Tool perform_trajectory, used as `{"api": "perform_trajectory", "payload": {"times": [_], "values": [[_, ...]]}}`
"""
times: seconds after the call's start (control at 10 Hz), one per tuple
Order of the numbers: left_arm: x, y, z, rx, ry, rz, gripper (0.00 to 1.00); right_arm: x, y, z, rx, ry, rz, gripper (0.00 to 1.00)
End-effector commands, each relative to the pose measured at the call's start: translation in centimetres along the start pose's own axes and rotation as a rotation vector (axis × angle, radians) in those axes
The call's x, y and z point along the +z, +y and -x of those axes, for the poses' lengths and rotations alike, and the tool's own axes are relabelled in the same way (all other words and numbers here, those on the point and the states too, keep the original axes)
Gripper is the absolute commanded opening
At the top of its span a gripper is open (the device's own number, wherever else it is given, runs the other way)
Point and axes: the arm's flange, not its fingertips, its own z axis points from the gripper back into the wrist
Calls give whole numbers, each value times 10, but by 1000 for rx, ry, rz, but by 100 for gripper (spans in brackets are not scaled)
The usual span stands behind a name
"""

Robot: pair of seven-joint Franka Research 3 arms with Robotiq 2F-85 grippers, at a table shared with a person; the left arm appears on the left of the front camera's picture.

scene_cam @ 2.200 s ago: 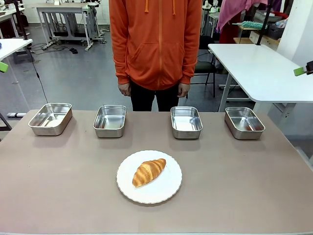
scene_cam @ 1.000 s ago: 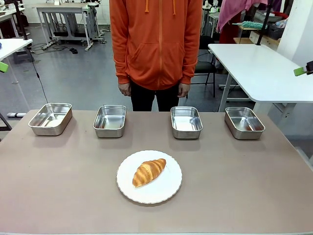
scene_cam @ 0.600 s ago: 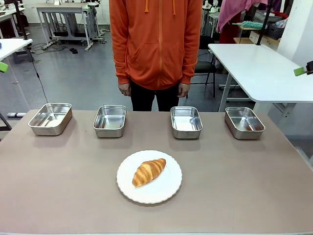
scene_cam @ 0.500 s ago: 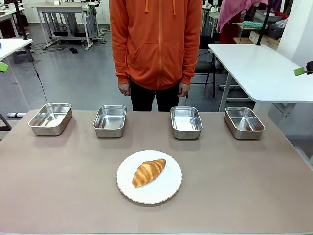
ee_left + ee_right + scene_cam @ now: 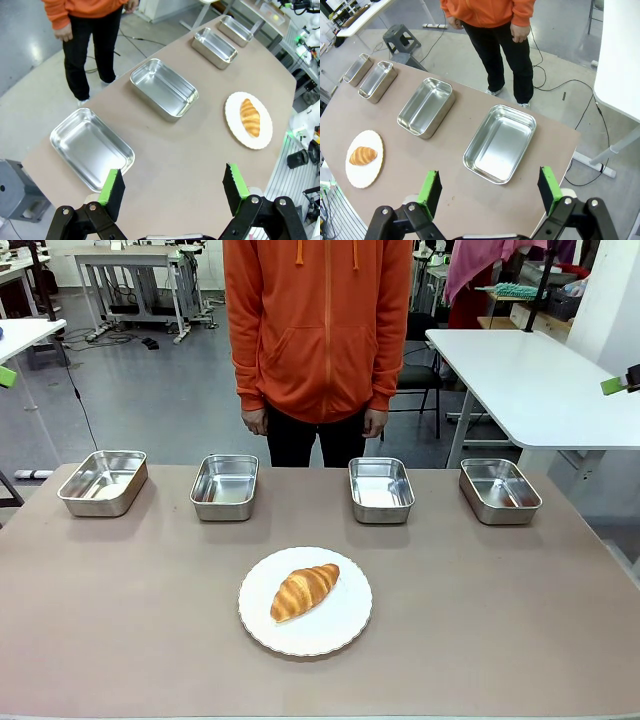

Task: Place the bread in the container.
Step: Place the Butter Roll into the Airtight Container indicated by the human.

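bread [image 5: 304, 591] is seen on plate [image 5: 340, 626] | left gripper [image 5: 173, 185] is spread, empty | right gripper [image 5: 488, 190] is spread, empty

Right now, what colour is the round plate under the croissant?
Plain white round plate; shows best in the front view, beneath the golden-brown crescent croissant.

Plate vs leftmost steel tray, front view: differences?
The plate is round, white and nearly flat; the leftmost tray is rectangular, shiny steel, with raised walls. The plate carries the croissant; the tray is empty. The plate lies mid-table; the tray stands in the far row near the person. Both rest flat on the table.
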Motion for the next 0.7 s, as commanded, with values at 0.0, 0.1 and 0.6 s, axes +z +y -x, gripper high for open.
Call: {"api": "perform_trajectory", "payload": {"times": [0.0,0.1,0.6], "values": [[2,0,-1,0,-15,0,100,-1,0,0,0,-8,-8,100],[2,0,-1,0,-15,0,100,-1,0,0,0,-8,-8,100],[2,0,-1,0,-15,0,100,-1,0,0,0,-8,-8,100]]}}
